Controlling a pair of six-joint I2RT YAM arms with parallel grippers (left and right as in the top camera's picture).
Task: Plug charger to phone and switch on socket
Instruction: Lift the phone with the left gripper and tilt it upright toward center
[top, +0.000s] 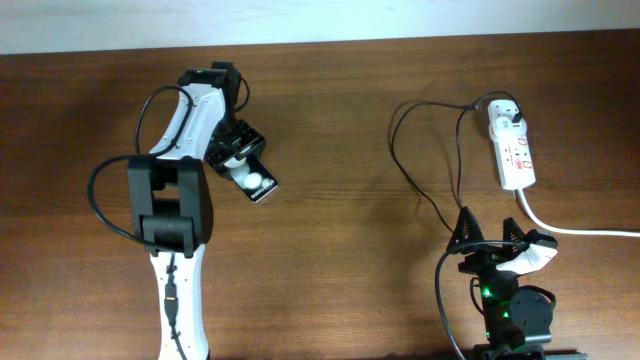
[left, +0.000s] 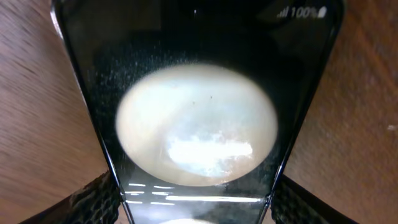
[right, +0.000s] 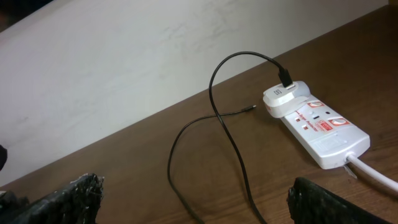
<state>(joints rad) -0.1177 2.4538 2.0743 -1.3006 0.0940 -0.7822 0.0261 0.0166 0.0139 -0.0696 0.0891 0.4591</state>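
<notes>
Clock directions are read on the overhead view, with 12 at the far table edge.

Left gripper (top: 238, 158): clamped on the phone (top: 256, 182). In the left wrist view its fingers (left: 93, 200) press against both long edges of the phone, and the screen with a white round shape fills the view between them. The phone is tilted up off the table (top: 340, 250) at about 10 o'clock from the table centre, with its long axis running 10 to 4. The left arm runs from it toward 6–7 o'clock.

Right gripper (top: 490, 236): jaws wide apart and holding nothing. It hovers at 3–4 o'clock of the table centre. One strand of the charger (right: 212, 87) cable passes just beside its left finger.

The charger's white adapter (right: 283, 98) is seated in the far end of the socket (top: 515, 155). The cable loops out toward 9 o'clock. The small black tip (right: 250, 109) lies free on the wood near the adapter, well apart from the phone.

The socket lies at 1–2 o'clock of the table centre, with its long axis running 12 to 6. Its thick white cord (right: 373, 175) leaves at the 6 o'clock end. I cannot tell the switch position.
</notes>
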